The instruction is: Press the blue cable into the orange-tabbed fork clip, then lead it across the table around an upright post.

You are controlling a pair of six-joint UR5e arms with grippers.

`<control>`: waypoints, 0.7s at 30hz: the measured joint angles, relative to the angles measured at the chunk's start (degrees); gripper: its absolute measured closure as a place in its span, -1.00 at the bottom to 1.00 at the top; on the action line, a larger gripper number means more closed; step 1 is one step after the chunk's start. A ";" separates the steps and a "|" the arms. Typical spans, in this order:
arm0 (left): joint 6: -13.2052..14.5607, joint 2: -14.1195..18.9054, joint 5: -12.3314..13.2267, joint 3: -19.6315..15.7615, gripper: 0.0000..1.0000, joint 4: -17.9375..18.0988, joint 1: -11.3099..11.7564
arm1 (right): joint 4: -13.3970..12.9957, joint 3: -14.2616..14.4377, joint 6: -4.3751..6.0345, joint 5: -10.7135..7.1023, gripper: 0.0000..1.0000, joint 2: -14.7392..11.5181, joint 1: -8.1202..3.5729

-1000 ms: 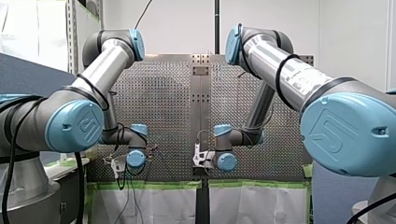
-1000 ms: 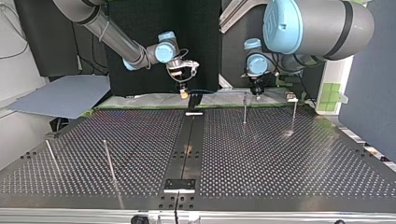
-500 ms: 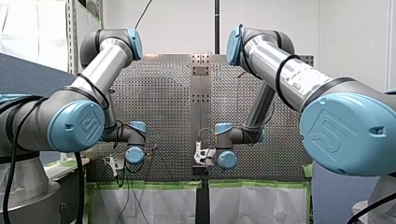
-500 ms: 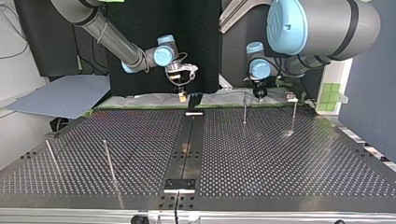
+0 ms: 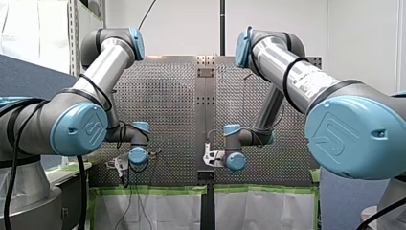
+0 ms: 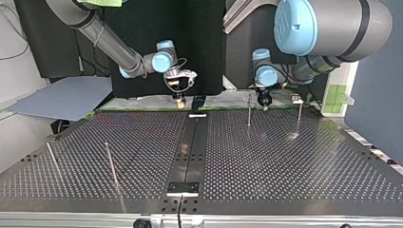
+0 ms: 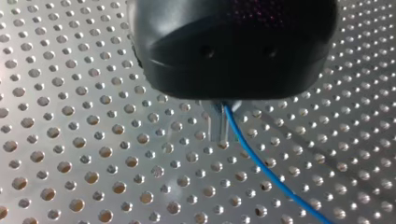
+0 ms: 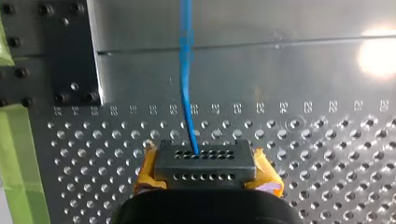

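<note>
The counter is perforated metal, bright and faintly brushed, throwing back glare. The cable has a smooth, blue, plastic-looking sheath. The posts are thin polished metal. The arms show satin silver tubes with glossy blue caps.

Even, bright room light filled the front view. In the right wrist view, hard glare burned on the metal worktop. In the top view a glint lay beside one post, before a dark backdrop.
</note>
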 joint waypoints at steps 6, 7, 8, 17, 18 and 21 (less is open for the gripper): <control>-0.13 -0.01 0.57 1.18 0.72 -0.92 0.05 | 0.36 -0.25 0.08 0.00 1.00 0.00 -0.93; -0.10 0.00 0.65 1.23 0.62 -0.93 0.07 | 0.43 -0.26 0.07 0.00 1.00 0.00 -1.03; -0.03 0.00 0.79 1.27 0.36 -0.93 0.09 | 0.51 -0.28 0.05 0.00 1.00 0.01 -1.14; 1.83 -0.06 1.07 1.33 -0.15 -2.21 0.36 | 0.93 -0.29 -0.13 0.00 1.00 0.05 -1.34; 2.08 -0.06 1.27 1.33 -0.15 -2.43 0.41 | 0.97 -0.29 -0.14 0.00 1.00 0.06 -1.35; 2.59 -0.06 2.15 1.32 -0.54 -3.22 0.60 | 1.13 -0.30 -0.14 0.00 1.00 0.08 -1.35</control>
